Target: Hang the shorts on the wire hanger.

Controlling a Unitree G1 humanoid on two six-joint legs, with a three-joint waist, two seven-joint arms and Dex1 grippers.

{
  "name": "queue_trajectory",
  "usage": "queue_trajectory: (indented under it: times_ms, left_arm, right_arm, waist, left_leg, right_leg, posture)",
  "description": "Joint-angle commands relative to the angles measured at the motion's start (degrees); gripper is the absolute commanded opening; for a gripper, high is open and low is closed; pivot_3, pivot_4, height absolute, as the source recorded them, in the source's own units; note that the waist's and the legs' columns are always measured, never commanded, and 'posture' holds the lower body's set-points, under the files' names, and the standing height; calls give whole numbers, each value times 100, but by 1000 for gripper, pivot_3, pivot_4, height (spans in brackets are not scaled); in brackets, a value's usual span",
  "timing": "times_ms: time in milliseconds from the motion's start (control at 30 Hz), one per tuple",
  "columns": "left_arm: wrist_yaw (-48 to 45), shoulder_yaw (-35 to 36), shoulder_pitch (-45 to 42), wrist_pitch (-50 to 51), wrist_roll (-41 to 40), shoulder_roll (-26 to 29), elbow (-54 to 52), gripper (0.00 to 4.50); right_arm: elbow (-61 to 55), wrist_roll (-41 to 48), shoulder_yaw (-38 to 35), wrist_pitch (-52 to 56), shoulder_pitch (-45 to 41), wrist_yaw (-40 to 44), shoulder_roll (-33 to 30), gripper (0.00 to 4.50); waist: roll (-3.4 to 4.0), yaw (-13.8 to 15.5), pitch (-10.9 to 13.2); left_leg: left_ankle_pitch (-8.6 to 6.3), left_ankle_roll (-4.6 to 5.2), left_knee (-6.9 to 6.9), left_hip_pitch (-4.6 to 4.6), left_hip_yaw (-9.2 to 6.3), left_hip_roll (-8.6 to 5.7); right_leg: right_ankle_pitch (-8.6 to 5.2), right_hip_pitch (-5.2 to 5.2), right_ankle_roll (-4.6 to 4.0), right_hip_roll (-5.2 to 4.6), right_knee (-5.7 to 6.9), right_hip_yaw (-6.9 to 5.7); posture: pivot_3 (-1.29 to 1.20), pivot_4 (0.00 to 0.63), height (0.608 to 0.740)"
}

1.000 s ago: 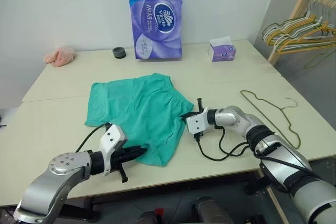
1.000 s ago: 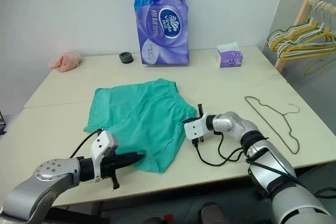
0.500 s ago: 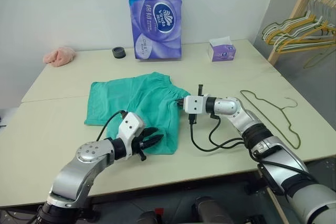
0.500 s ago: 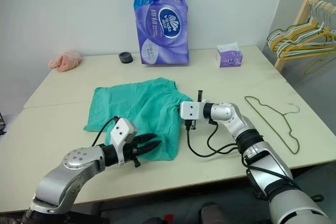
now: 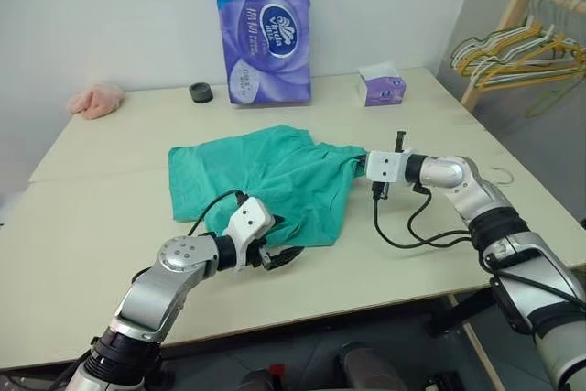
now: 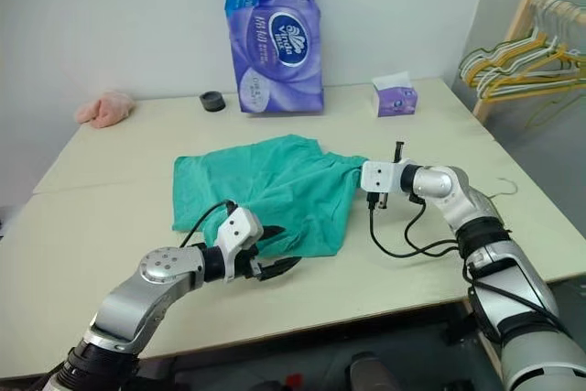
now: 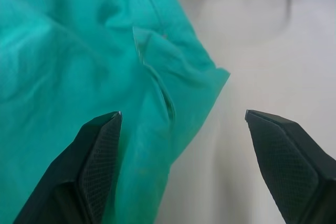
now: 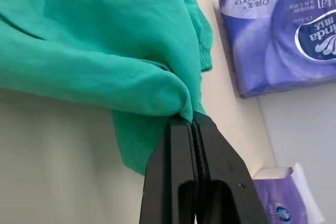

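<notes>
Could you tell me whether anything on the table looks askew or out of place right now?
Yes: the shorts are bunched and pulled off-square, one edge pinched in the shut right gripper and lifted off the table. The left gripper is open at their near corner, holding nothing.

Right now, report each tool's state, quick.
Left tool: open, holding nothing, fingers either side of the shorts' near corner.
Right tool: shut on a fold of the shorts.

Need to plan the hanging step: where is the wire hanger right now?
In the right eye view, the wire hanger lies on the table's right side, mostly hidden behind the right arm, its hook peeking out.
</notes>
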Motion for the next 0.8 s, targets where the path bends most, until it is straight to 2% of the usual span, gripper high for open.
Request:
queue_trajectory:
  times_ms: [33, 67, 167, 533, 633, 800]
  left_arm:
    - [17, -100, -53, -198, 161, -74, 4, 3979]
    - [28, -136, -65, -275, 251, -75, 57, 3979]
    - [168, -129, -142, -366, 367, -236, 234, 3427]
    - [392, -206, -88, -575, 693, -561, 528, 26]
    - [202, -146, 42, -506, 591, -415, 364, 26]
    - [-197, 159, 224, -532, 390, 47, 127, 26]
  right_arm:
    - [-754, 349, -233, 369, 105, 267, 6, 0]
    - [-905, 410, -263, 495, 161, 336, 11, 0]
    - [-1269, 510, -260, 734, 304, 523, 15, 0]
    - [-1663, 544, -213, 1044, 516, 703, 57, 0]
    - [-1627, 473, -221, 1024, 487, 648, 25, 0]
    - [-815, -28, -183, 606, 65, 139, -173, 0]
  waist:
    - [0, -80, 0]
    - [1, -108, 1]
    - [1, -125, 0]
    - [1, -92, 0]
    - [1, -101, 0]
    - [2, -96, 1]
  left_leg:
    - [0, 0, 1, -1, 0, 0]
    - [0, 0, 1, -1, 0, 0]
    - [0, 0, 1, 3, -2, 0]
    - [0, 0, 2, 1, -4, -2]
    - [0, 0, 2, 1, -3, -2]
    - [0, 0, 1, 0, -2, -2]
  right_leg:
    - [0, -1, 0, 0, 1, 1]
    - [0, -1, 0, 0, 3, 0]
    - [2, -1, 3, 0, 6, -1]
    - [2, 0, 4, -3, 3, -5]
    - [2, 0, 4, -3, 3, -4]
    - [2, -5, 4, -2, 6, -3]
  posture:
    - [-273, 45, 740]
    - [-273, 45, 740]
    - [-273, 45, 740]
    - [-262, 40, 740]
    - [-265, 40, 740]
    - [-269, 37, 740]
